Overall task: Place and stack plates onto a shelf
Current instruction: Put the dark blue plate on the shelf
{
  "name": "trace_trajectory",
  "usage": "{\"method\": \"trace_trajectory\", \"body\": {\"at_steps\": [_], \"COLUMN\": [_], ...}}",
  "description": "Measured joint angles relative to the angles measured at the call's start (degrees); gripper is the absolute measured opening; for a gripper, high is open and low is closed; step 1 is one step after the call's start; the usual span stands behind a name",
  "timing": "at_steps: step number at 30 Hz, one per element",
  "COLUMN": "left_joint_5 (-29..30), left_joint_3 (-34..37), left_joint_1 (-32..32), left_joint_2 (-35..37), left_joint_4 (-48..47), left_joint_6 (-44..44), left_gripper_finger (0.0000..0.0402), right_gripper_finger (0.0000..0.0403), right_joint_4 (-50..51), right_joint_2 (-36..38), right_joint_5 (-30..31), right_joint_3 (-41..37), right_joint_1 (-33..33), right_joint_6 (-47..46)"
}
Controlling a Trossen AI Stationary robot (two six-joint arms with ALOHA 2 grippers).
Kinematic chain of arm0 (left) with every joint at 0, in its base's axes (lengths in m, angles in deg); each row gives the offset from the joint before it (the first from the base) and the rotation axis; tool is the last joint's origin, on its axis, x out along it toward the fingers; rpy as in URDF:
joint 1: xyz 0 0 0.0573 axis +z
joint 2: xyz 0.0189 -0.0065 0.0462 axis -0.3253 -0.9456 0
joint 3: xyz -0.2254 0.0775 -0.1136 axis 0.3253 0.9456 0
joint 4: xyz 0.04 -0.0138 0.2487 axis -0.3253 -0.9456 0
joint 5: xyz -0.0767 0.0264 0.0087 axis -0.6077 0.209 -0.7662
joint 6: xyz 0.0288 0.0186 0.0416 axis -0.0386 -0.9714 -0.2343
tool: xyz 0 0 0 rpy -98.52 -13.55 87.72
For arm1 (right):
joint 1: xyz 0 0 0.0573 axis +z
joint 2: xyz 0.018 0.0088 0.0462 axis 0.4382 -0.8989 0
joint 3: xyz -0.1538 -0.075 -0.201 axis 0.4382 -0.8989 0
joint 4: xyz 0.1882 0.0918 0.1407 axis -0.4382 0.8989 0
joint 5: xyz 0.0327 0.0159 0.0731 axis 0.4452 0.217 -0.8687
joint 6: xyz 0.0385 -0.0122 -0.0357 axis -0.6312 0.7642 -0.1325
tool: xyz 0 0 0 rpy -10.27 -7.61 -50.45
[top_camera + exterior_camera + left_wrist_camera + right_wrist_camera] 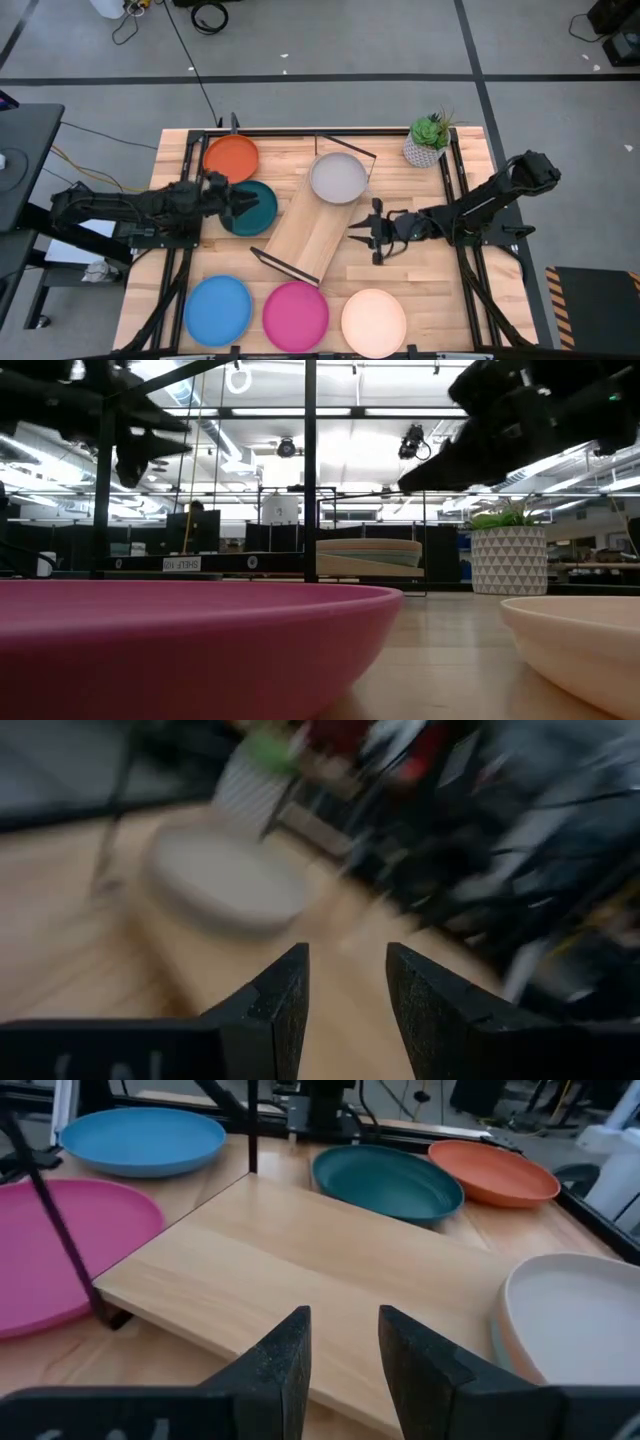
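The wooden shelf (305, 235) lies slantwise mid-table, its board also showing in the right wrist view (300, 1270). A stack of plates with a grey one on top (338, 178) sits on its far end (575, 1320). On the table lie the orange plate (231, 158), dark teal plate (258, 212), bright blue plate (218, 309), magenta plate (295, 315) and cream plate (373, 322). My left gripper (243, 203) hovers open and empty over the teal plate's left part. My right gripper (356, 232) is open and empty just right of the shelf, pointing at it.
A small potted plant (430, 140) stands at the far right corner. Black wire frames stand at both ends of the shelf (285, 265). Bare tabletop lies right of the shelf, under my right arm. The magenta plate (190, 640) and cream plate (580, 640) lie along the near edge.
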Motion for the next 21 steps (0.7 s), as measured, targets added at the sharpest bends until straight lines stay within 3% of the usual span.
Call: {"method": "trace_trajectory", "body": {"at_steps": [4,7,10,13,17,21], "left_joint_5": [-0.2,-4.2,-9.2,-8.8,-9.9,-17.0], "left_joint_3": [-8.8,-13.2,-17.5,-21.5,-24.8,-25.4], "left_joint_1": [2.7,4.0,4.3,4.3,3.9,2.4], "left_joint_2": [-7.2,-12.7,-17.7,-21.9,-25.3,-26.4], "left_joint_4": [-17.3,-29.6,-39.7,-48.7,-53.3,-50.6], "left_joint_6": [-1.2,-3.7,-8.5,-11.4,-9.6,0.0], "left_gripper_finger": [0.0142,0.0142,0.0141,0.0141,0.0141,0.0141], "right_gripper_finger": [0.0125,0.0125,0.0125,0.0125,0.0125,0.0125], "right_joint_4": [-0.2,-0.2,-0.2,-0.9,-1.4,-1.3], "right_joint_2": [0.0,-0.1,-0.5,-0.9,-1.1,-1.1], "right_joint_5": [6.9,11.9,15.2,16.3,16.2,16.2], "right_joint_3": [0.0,-0.1,-0.2,-0.2,-0.1,-0.1], "right_joint_1": [4.0,6.5,8.0,8.3,8.3,8.3], "right_joint_6": [-0.9,-1.9,-0.1,1.0,1.8,1.6]}}
